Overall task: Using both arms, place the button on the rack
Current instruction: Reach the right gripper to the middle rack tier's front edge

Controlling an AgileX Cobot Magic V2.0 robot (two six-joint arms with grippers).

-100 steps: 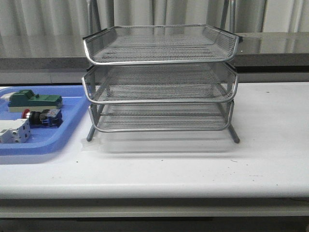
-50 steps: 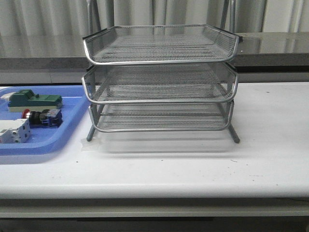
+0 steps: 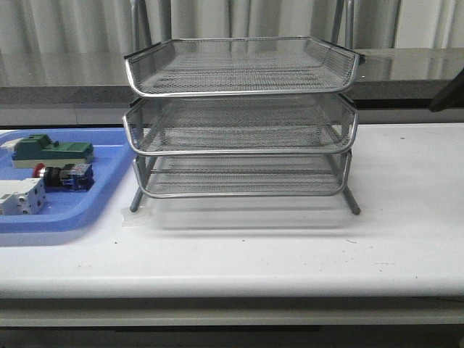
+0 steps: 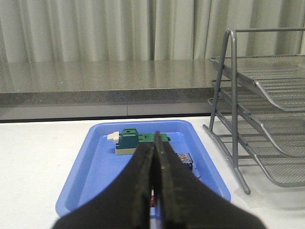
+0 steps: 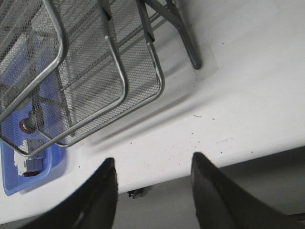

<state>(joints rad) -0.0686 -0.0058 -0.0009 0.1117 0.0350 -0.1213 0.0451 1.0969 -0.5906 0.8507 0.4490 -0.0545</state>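
Front: rack (image 3: 240, 116) centre frame on the table (image 3: 290, 246); button (image 3: 61, 176) at left in the blue tray (image 3: 65, 217).
Left wrist: left gripper (image 4: 154, 164) jaws pressed together, low centre, over the tray.
Right wrist: right gripper (image 5: 152, 183) jaws spread, nothing between; rack upper left.

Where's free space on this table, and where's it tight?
Free: the white table right of the rack, and the strip in front of it. All three rack tiers look empty. Crowded: the blue tray, holding the button, green block and white block.
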